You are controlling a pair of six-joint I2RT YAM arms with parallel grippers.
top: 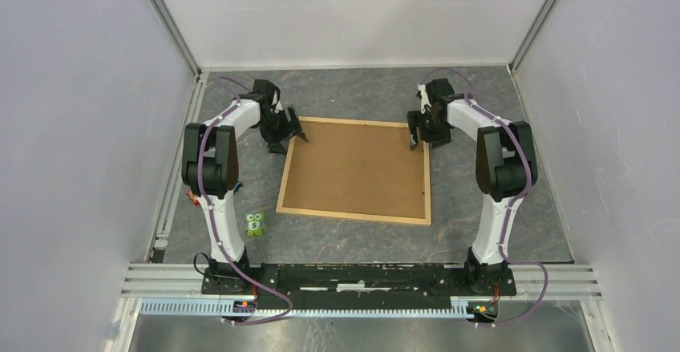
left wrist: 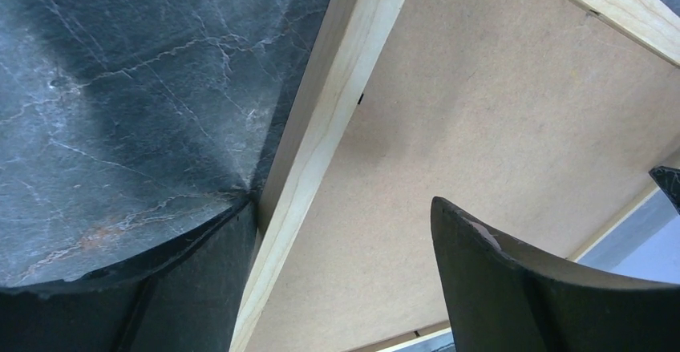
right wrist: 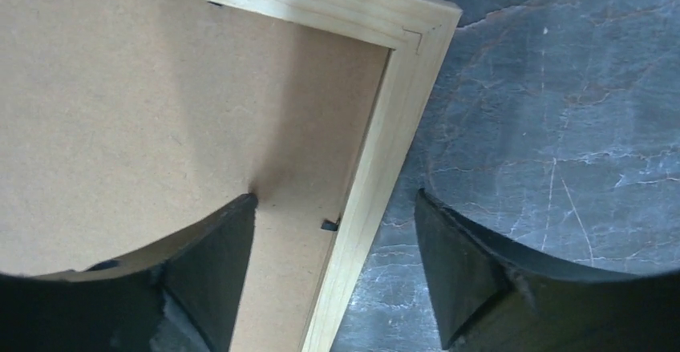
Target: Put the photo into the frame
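Flat on the dark marbled worktop [top: 361,87], near the left arm's base: a small green toy [top: 256,224] marked with a 5.

Well beyond it, the left hand [top: 286,134] at the far left corner of the frame [top: 353,215], spread wide and clamped on nothing. Seen from the left wrist: one finger [left wrist: 160,288] down on the worktop with its tip against the outer edge of the left wooden strip, the other [left wrist: 545,288] over the brown backing board [top: 357,167].

In the middle, the frame lying flat between the two arms, filled edge to edge by the backing board.

At the far right corner, the right hand [top: 417,134], likewise apart and gripping nothing. Seen from the right wrist: one finger [right wrist: 200,280] with its tip on the board, the other [right wrist: 497,280] over bare worktop just outside the right strip, and a small black clip [right wrist: 329,224] at the strip's inner edge.
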